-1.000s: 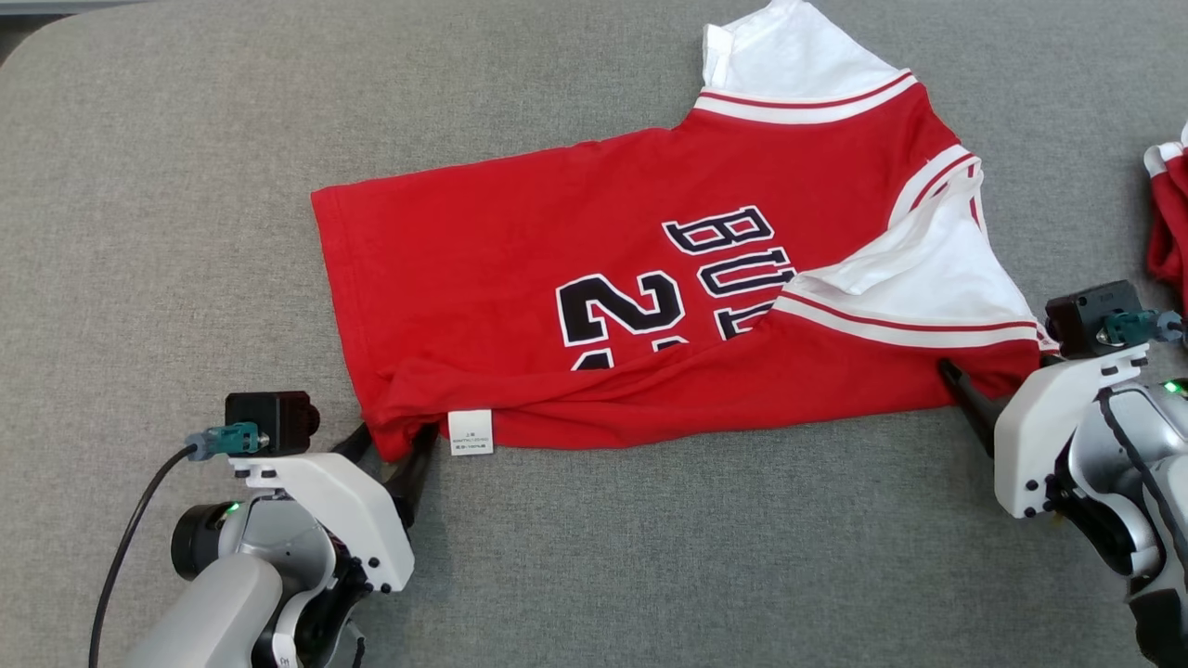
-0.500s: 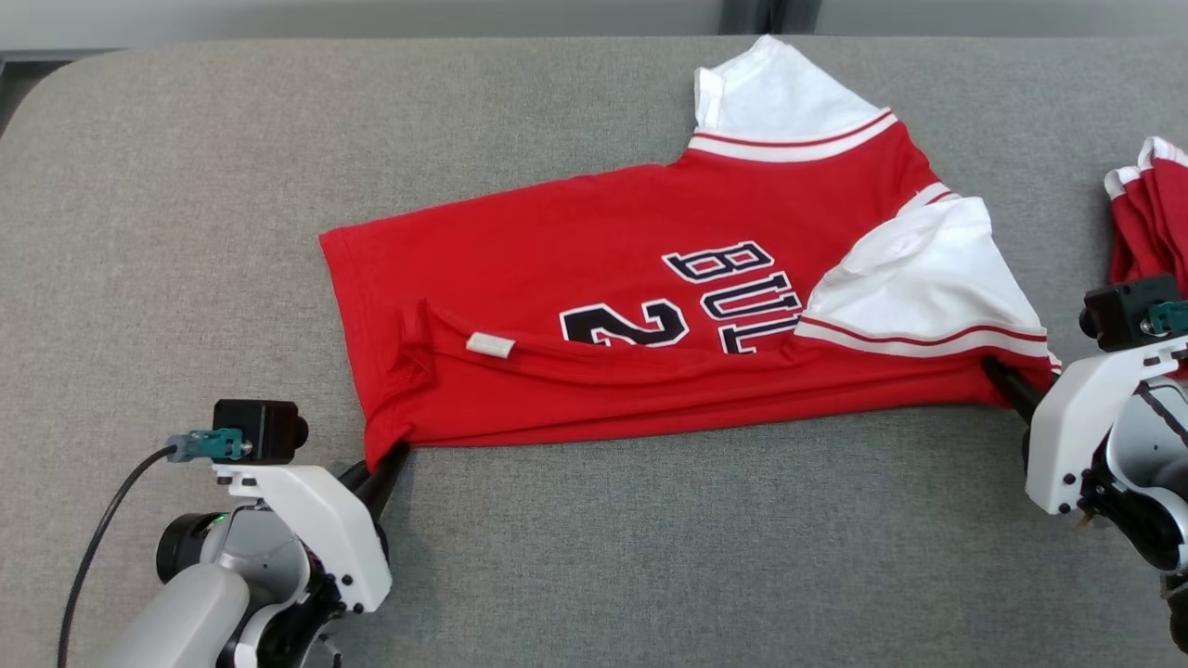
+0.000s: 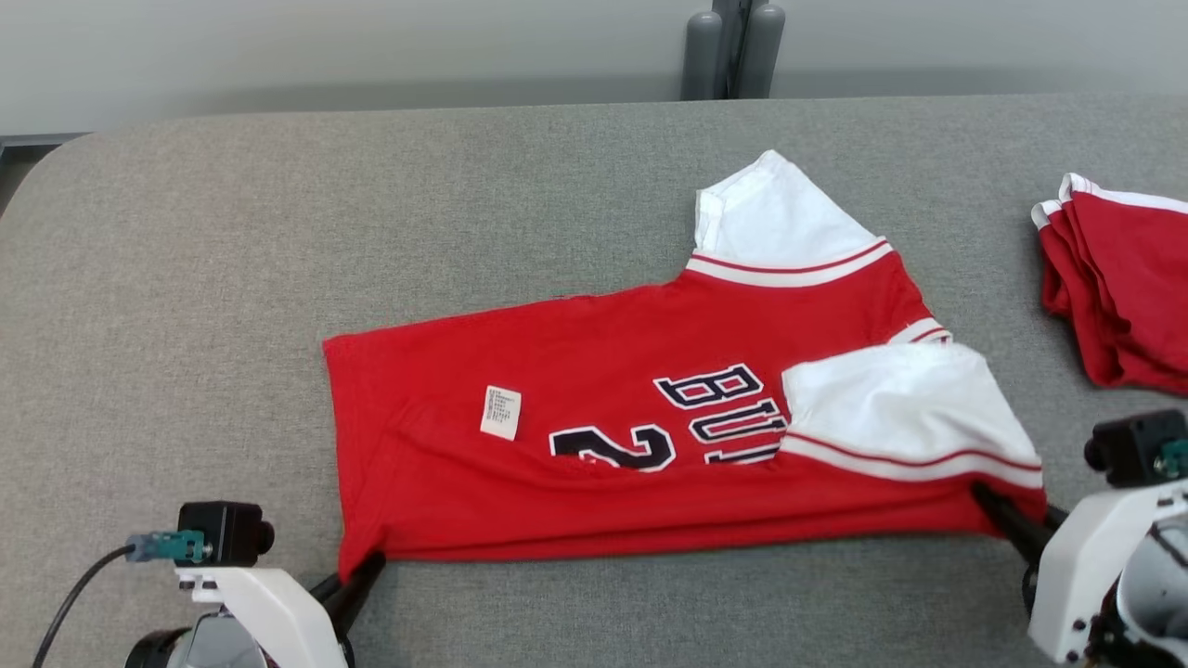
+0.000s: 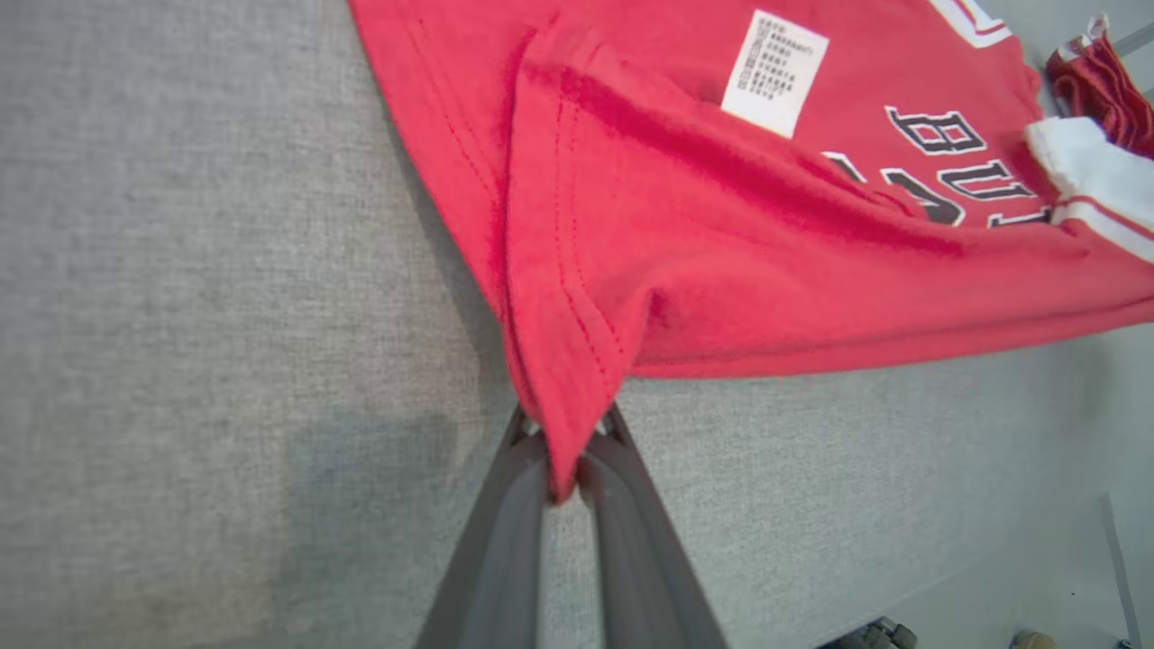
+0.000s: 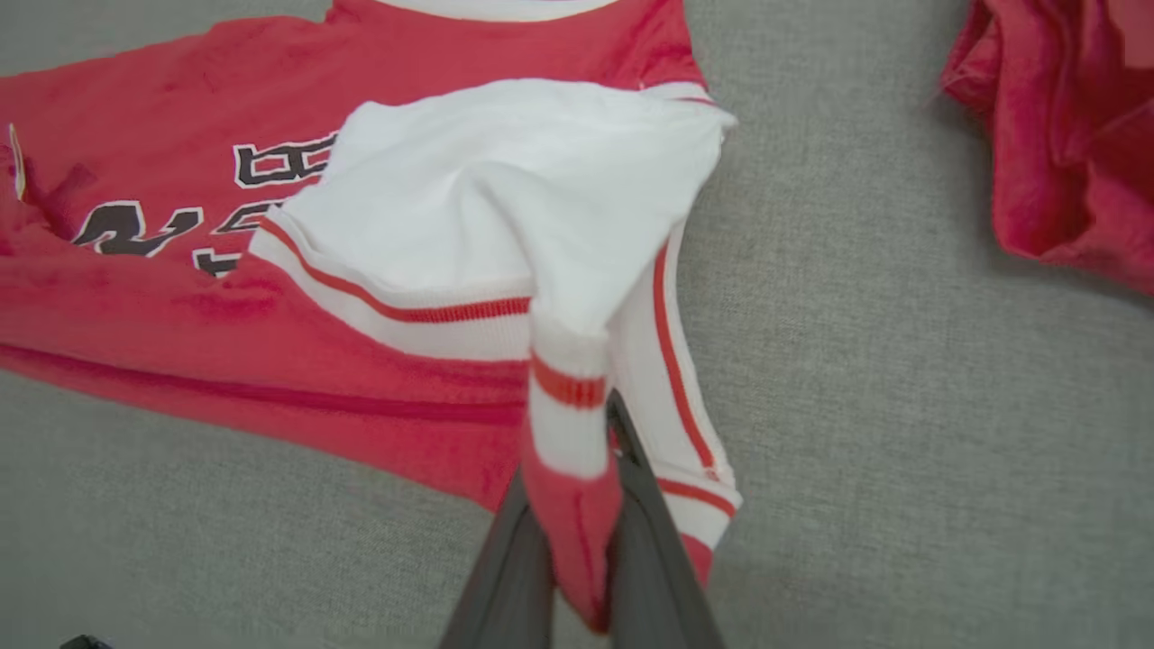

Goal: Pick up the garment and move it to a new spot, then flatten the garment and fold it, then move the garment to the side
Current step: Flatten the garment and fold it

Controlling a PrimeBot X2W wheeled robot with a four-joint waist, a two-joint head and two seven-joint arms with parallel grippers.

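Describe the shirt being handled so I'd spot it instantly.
On the grey table, look to the middle, where a red shirt lies spread out. Unlike the bunched red pile at the right edge, it shows black lettering and a small white label.

This looks like a robot test lab rather than a home. The counter (image 3: 232, 232) is a wide slab wrapped in plain grey felt-like cloth, with a rounded far left corner, set before a bare pale wall (image 3: 371, 46). Two grey posts (image 3: 733, 46) stand just behind its far edge. A red jersey (image 3: 603, 371) lies spread in the middle, and at the right edge sits a pile of matching red garments (image 3: 1123, 278)
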